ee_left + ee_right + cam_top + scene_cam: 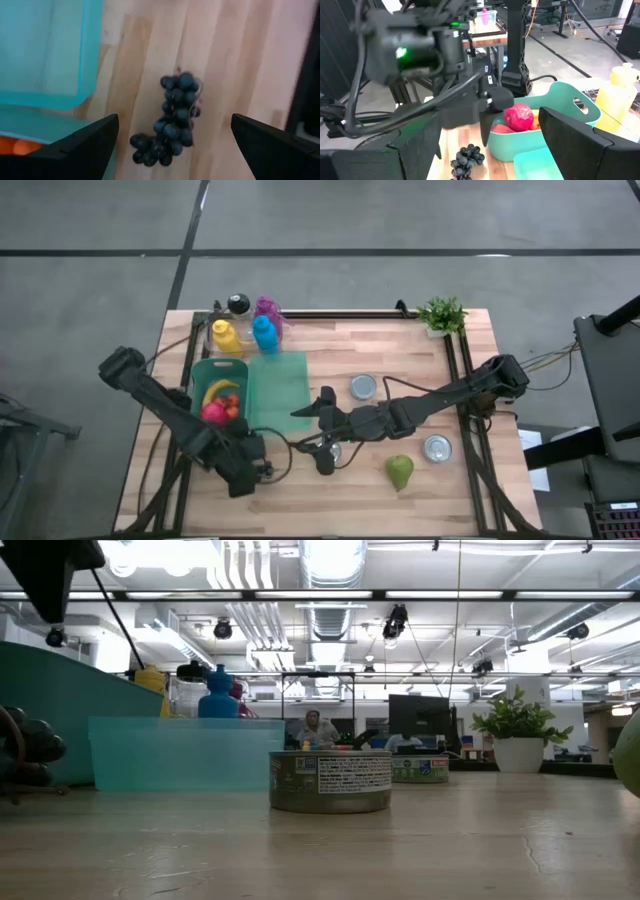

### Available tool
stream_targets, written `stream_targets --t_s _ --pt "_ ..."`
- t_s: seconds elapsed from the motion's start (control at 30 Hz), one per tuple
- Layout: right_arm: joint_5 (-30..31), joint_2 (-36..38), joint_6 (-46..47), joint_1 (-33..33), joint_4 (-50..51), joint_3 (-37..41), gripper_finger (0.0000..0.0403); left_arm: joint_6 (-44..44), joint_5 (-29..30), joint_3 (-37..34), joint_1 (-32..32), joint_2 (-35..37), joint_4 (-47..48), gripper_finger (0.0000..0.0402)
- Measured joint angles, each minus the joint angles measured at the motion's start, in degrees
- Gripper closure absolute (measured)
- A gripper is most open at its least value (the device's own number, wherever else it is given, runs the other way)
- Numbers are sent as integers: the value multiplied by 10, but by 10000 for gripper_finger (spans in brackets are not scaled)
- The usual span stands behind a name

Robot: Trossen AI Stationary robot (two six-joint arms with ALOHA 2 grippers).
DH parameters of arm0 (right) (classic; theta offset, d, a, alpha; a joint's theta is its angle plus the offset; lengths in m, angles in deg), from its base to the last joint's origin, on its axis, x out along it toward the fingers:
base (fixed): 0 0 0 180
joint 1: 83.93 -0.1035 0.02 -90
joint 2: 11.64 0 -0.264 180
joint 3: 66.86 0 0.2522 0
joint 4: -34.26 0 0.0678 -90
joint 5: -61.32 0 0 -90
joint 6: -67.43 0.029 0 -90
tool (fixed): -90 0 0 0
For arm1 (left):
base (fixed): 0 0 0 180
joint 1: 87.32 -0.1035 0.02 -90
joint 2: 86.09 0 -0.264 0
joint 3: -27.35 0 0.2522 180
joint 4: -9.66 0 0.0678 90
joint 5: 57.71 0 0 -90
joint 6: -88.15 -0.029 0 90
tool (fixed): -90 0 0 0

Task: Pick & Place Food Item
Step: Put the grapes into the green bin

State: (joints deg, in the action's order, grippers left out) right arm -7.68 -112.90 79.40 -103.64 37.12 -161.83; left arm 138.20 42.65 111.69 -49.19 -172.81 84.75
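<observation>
**Dark grapes sitting loose under wide-open fingers, easy to fumble**

Dark bunch of grapes (172,120) is lying on the wooden table (400,510), lower centre of the left wrist frame, right between the left gripper (262,470)'s spread fingers and not touched yet. My guess at the risk: a bunch like that is lumpy and soft, so if the fingers close off-centre it could squash, shed a grape, or roll sideways toward the teal bin (47,50) just beside it.

The right gripper (318,438) hangs mid-frame in the high view, fingers apart, holding nothing, and it's close to the left one. If both move at once they could bump.

Containers: the green basket (200,370), left of centre in the high view, already has a banana (222,388), a red fruit (519,117) and something orange. A green pear (400,471) and tins still sit out on the table.
</observation>
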Motion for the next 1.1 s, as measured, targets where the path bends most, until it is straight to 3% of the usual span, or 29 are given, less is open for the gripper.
stream_targets --t_s 0.37,0.63,1.1 --pt "0 -1 -1 0 0 0 74 -34 -47 14 1 -87 34 9" --pt "0 -1 0 0 -1 0 74 -36 -46 8 2 -87 15 9" --pt "0 -1 0 0 0 0 74 -16 -46 -82 4 -85 -98 9"
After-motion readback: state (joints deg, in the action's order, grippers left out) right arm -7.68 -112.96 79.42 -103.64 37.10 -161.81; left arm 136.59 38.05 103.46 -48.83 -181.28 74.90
